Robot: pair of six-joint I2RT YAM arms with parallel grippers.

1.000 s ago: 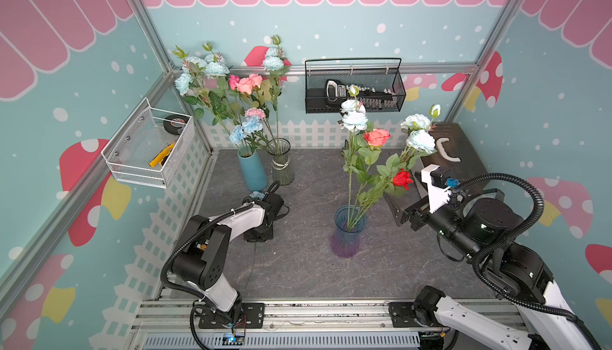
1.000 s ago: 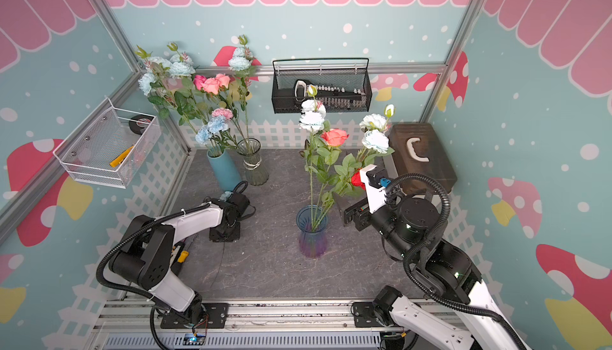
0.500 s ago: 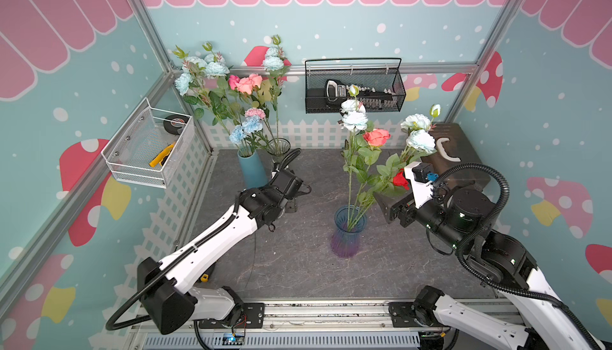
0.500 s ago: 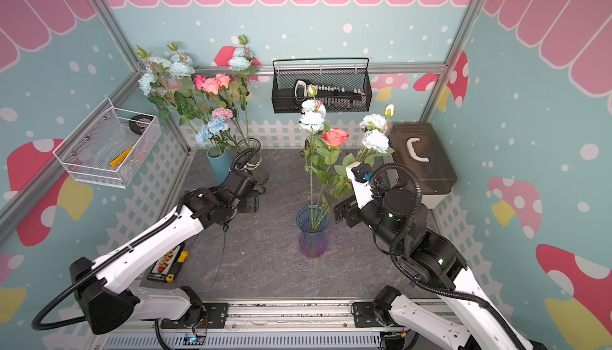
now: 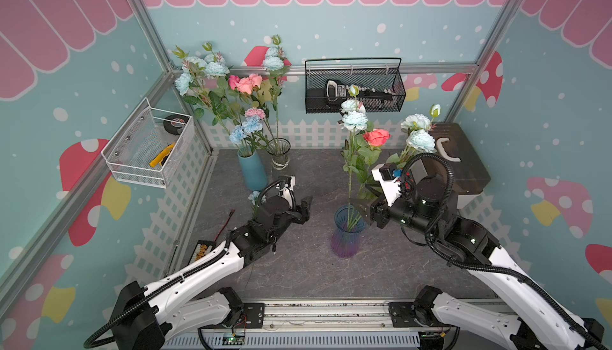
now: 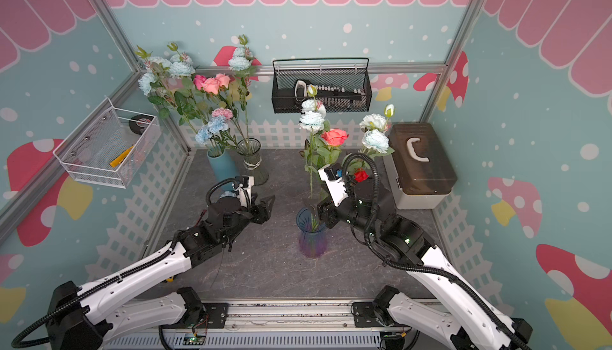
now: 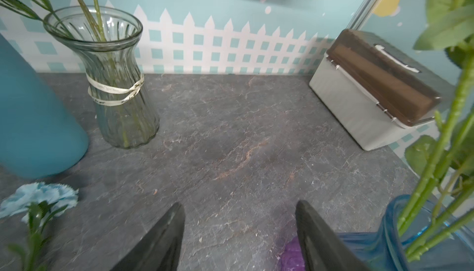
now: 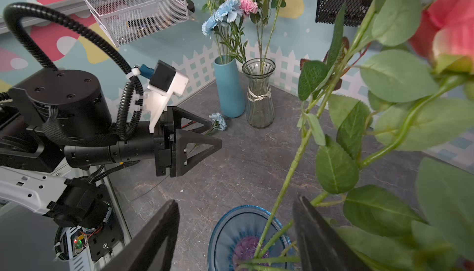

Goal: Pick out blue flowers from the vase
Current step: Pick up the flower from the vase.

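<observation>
Shows one blue carnation out on tabletop, apart from vase; leaves larger blue blooms inside. Shows left pincer wide, empty; right pincer wide around stems.

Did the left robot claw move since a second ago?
Yes. The left gripper has moved away from the teal vase at the back, across the table toward the blue-purple vase in the middle.
</observation>
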